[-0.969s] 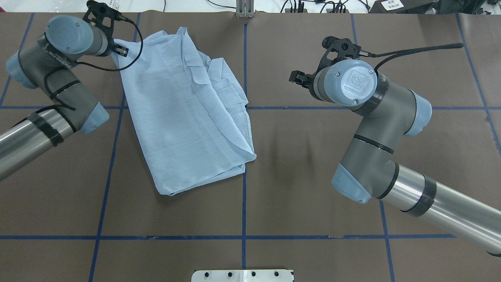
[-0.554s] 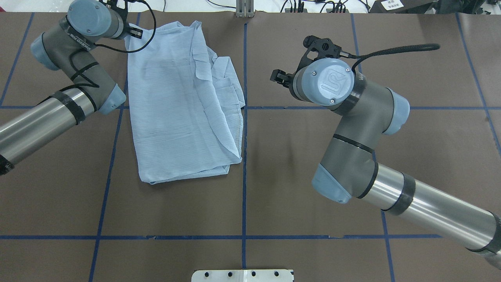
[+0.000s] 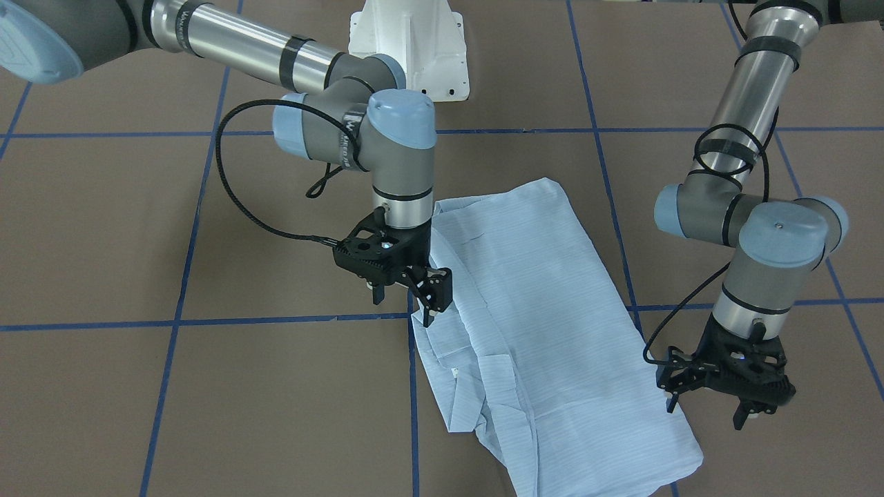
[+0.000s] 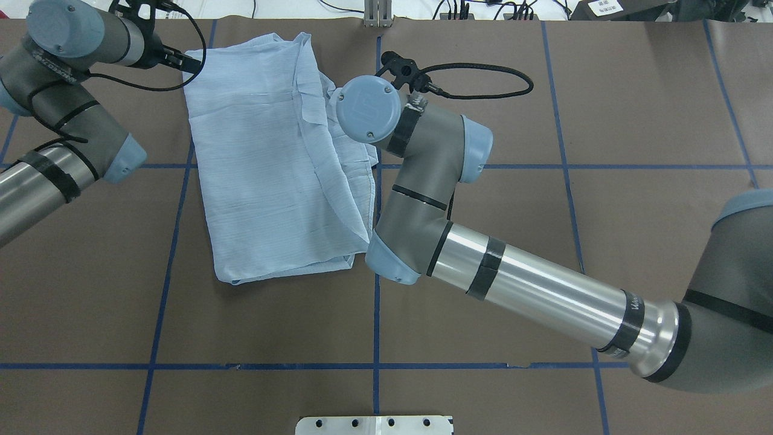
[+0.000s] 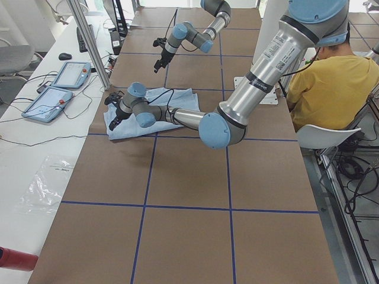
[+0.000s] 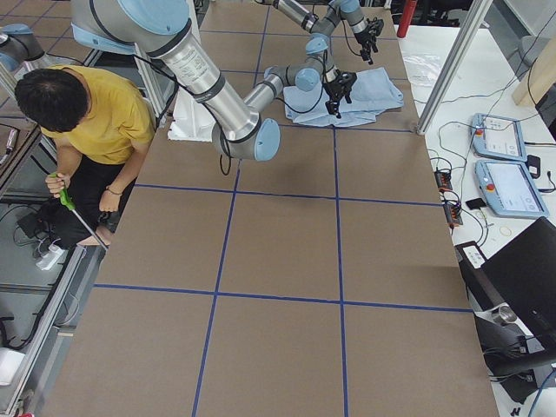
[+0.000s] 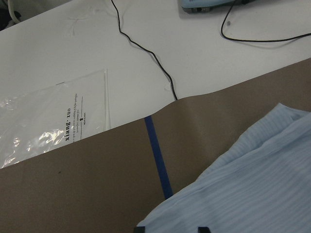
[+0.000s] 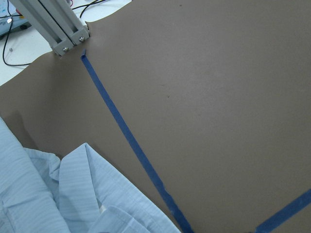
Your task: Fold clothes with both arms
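**Front-facing view.** The shirt [image 3: 552, 331] lay flat on the table [image 3: 207, 386] as a long, roughly rectangular bundle. One long side was smooth. The other carried rumpled, overlapping layers. The right gripper [image 3: 402, 307] hung over that rumpled side with its fingers apart and no cloth seen between them. The left gripper [image 3: 706, 414] stood at the smooth long edge, near a corner, fingers likewise apart and holding nothing.

**Overhead view.** The shirt occupied the far half of the table, just left of the centre tape line [image 4: 376, 302]. The left gripper was at the shirt's far left corner; whether it touched the cloth could not be told. The right arm's wrist hid its gripper.

**Side views.** Both confirmed the bundle lying flat at the table's far side, with both arms over it. Gripper state was not judged here.

**Left wrist view.** Two fingertips [image 7: 138, 229] showed at the bottom edge, apart, over the shirt's corner.

**Right wrist view.** Rumpled layers filled the lower left corner, with bare table beyond. No fingers were visible.

**Assessment.** The lengthwise folding appeared done, as the garment was already narrowed to a strip. The crosswise folding was judged outstanding and the rumpled side wanted tidying. Neither gripper had a hold on the shirt.
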Controlling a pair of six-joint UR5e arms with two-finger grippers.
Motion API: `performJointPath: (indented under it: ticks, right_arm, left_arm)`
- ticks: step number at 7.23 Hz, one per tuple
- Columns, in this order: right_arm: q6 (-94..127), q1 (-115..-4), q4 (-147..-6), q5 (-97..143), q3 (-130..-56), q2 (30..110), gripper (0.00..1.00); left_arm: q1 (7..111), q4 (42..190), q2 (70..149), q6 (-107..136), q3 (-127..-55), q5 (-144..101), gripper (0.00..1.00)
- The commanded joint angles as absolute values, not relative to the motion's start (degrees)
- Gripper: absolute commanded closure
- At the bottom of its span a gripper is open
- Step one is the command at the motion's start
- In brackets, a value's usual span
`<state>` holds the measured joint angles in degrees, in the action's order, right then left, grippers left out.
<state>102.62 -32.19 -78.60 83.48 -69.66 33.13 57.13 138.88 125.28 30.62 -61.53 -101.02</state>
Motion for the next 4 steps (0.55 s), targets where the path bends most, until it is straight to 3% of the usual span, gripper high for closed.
performJointPath:
  ticks: [1, 4]
  right_arm:
    - [105.46, -30.07, -78.49, 81.74, -65.49, 31.55, 0.13]
    - [105.47, -29.27, -73.32, 80.34, -60.84, 31.29, 0.18]
  left_arm:
    - [57.30, 139.30, 124.28, 30.76, -62.49, -101.34, 0.00]
    - [57.22, 139.39, 122.26, 30.76, -65.03, -101.34, 0.00]
